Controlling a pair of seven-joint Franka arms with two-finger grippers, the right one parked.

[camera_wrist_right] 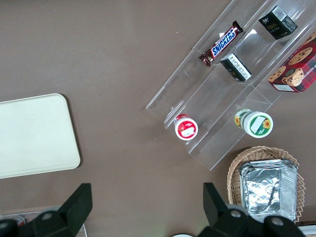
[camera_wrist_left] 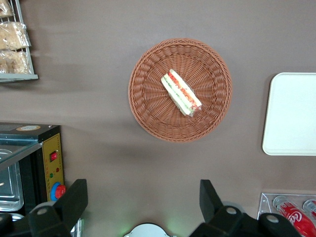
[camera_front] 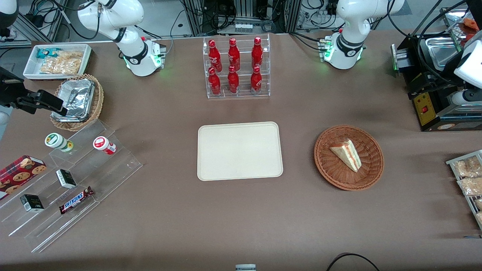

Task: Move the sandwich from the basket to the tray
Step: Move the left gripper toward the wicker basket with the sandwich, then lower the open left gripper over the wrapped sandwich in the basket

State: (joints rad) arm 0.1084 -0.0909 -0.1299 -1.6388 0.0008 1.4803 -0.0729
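The sandwich (camera_front: 346, 154), a pale wedge with red and green filling, lies in the round reddish-brown basket (camera_front: 331, 171). In the left wrist view the sandwich (camera_wrist_left: 181, 93) rests near the middle of the basket (camera_wrist_left: 148, 103). The cream tray (camera_front: 240, 151) lies flat and bare beside the basket, toward the parked arm's end; its edge also shows as the tray (camera_wrist_left: 291, 113). My left gripper (camera_wrist_left: 142, 200) hangs high above the table, well apart from the basket and farther from the front camera. It is open, with nothing between its fingers (camera_wrist_left: 74, 197).
A black appliance with a yellow panel (camera_front: 429, 107) stands beside the basket at the working arm's end. Nearer the camera is a rack of snack packets (camera_front: 467, 177). A clear rack of red bottles (camera_front: 235, 67) stands farther back than the tray. Acrylic steps with snacks (camera_front: 75, 177) sit at the parked arm's end.
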